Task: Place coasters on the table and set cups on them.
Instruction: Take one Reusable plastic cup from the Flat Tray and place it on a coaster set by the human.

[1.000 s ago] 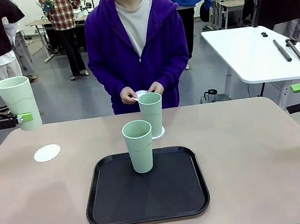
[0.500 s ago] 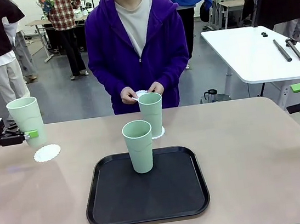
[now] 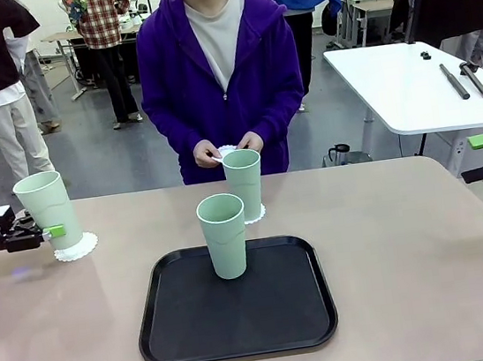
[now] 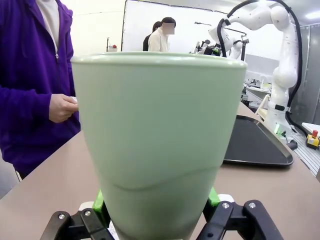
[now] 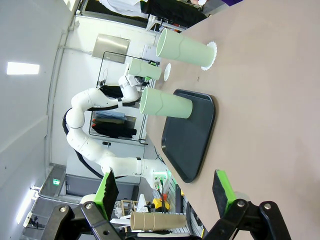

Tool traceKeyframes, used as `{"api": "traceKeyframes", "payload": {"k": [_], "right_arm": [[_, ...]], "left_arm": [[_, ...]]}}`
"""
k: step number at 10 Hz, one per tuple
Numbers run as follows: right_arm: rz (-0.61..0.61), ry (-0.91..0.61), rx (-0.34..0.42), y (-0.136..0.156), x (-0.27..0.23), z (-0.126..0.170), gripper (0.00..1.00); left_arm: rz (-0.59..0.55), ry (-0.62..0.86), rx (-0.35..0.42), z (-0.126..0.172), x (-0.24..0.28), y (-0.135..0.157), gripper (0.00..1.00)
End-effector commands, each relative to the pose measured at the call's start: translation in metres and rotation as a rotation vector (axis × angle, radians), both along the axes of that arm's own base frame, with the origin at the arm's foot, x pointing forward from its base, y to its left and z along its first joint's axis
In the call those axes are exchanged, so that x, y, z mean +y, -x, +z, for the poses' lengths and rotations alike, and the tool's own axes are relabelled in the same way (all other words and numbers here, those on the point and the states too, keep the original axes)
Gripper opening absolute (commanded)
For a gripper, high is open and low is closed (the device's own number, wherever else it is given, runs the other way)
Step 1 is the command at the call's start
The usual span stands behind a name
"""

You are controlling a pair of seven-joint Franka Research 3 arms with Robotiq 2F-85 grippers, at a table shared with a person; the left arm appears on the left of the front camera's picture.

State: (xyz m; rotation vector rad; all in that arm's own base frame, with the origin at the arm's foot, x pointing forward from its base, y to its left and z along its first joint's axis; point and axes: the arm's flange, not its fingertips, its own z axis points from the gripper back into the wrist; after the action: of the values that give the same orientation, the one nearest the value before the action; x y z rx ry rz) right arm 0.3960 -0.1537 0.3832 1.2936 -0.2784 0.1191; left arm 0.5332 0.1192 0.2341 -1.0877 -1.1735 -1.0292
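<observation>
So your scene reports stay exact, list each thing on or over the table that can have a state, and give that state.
left cup: upright, low at the left coaster
left coaster: flat on the table, under that cup
left hand: shut on left cup
tray cup: upright on the tray, untouched
far cup: upright on far coaster
third coaster: held by the person
right hand: open, empty

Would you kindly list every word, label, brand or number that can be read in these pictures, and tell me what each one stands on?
No text can be read anywhere.
The held cup, the tray cup and the far cup: plain, no print.
The coasters, the black tray and the table: unmarked.
A green lit sign on a wall, in the right wrist view: too small to read.
</observation>
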Motion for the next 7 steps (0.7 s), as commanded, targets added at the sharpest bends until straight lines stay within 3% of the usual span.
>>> {"api": "traceKeyframes", "payload": {"k": [1,7], "right_arm": [[0.004,-0.006,-0.001,0.000,0.001,0.001,1.00],[0.004,-0.006,-0.001,0.000,0.001,0.001,1.00]], "left_arm": [[-0.019,0.006,-0.026,-0.004,0.003,-0.005,0.84],[0.011,-0.032,-0.009,-0.021,-0.002,-0.021,0.84]]}}
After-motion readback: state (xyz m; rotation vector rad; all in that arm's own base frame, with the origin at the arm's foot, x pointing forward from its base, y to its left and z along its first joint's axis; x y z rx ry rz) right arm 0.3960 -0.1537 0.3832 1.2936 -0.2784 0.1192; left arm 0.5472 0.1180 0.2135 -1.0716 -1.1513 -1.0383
